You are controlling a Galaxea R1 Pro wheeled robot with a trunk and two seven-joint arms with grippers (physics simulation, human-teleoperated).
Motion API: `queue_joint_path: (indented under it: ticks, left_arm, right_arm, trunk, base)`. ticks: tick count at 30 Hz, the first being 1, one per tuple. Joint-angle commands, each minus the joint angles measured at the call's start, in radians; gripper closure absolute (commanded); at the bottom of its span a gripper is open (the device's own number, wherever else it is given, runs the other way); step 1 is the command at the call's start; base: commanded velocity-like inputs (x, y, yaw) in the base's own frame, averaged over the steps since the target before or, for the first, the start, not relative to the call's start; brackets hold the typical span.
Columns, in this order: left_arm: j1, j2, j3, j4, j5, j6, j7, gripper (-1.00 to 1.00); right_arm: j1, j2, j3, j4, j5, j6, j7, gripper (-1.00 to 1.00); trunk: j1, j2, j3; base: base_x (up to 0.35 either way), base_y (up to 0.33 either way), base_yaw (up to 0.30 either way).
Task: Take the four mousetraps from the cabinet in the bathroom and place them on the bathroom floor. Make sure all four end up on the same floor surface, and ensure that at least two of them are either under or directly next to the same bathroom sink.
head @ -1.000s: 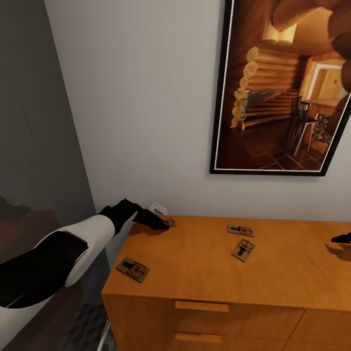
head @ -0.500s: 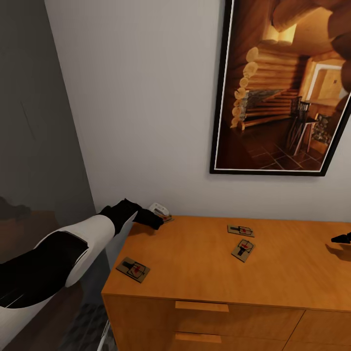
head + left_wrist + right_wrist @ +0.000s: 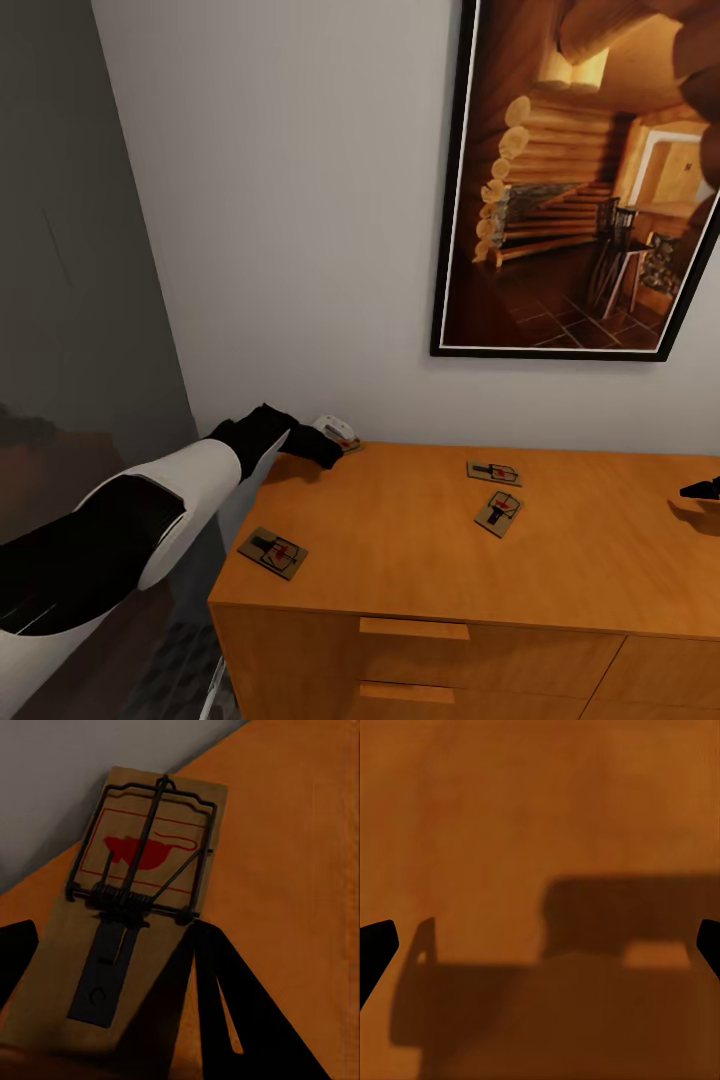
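At the far left corner of the cabinet, your left gripper reaches in from the 8 o'clock side, its dark fingers straddling the mousetrap that lies by the wall. In the left wrist view the trap sits between the two fingers, its board running out toward the wall, wire bar and red bait patch plain to see; you cannot tell from these views whether the fingers are actually pinching it or just framing it. A small white piece seen against the wall is part of that gripper.

Moving right, a second mousetrap lies near the cabinet's front left edge, at about 6 o'clock from your left gripper. Two more sit together near the middle of the top: one mousetrap farther back, another mousetrap just in front of it, angled.

Above them hangs a framed picture of a log interior.

At the far right edge, your right gripper hovers over bare cabinet top, its fingertips spread wide apart, holding nothing.
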Motion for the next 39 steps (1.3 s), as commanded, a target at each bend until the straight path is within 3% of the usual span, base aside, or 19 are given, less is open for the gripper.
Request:
queue_joint_path:
  ticks: [1,6,13,17,33,39]
  left_arm:
    - [0.000,-0.010,0.001,-0.020,-0.008,0.012,-0.017,1.00]
    - [0.000,-0.036,0.003,-0.124,-0.008,0.120,-0.081,1.00]
    - [0.000,-0.045,0.003,-0.295,-0.007,0.264,-0.123,1.00]
    - [0.000,-0.048,0.002,-0.331,-0.007,0.312,-0.128,1.00]
    - [0.000,-0.048,0.002,-0.348,-0.007,0.335,-0.128,1.00]
    - [0.000,-0.048,0.001,-0.348,-0.007,0.332,-0.125,1.00]
  right_arm:
    - [-0.001,0.000,-0.004,-0.001,0.010,0.003,0.006,-1.00]
    - [-0.001,0.000,-0.004,-0.001,0.010,0.003,0.006,-1.00]
    - [-0.001,0.000,-0.004,-0.001,0.010,0.003,0.006,-1.00]
    - [-0.001,0.000,-0.004,-0.001,0.010,0.003,0.006,-1.00]
    - [-0.001,0.000,-0.004,-0.001,0.009,0.003,0.006,-1.00]
    - [-0.001,0.000,-0.004,-0.001,0.009,0.003,0.006,-1.00]
  trunk:
    - [0.000,-0.001,-0.001]
    - [0.000,-0.001,-0.001]
    - [0.000,-0.001,-0.001]
    - [0.000,-0.001,-0.001]
    - [0.000,-0.001,-0.001]
    - [0.000,-0.001,-0.001]
  base:
    - [0.000,0.000,0.000]
    - [0.000,0.000,0.000]
    - [0.000,0.000,0.000]
    - [0.000,0.000,0.000]
    - [-0.005,0.000,0.000]
    - [-0.218,0.000,0.000]
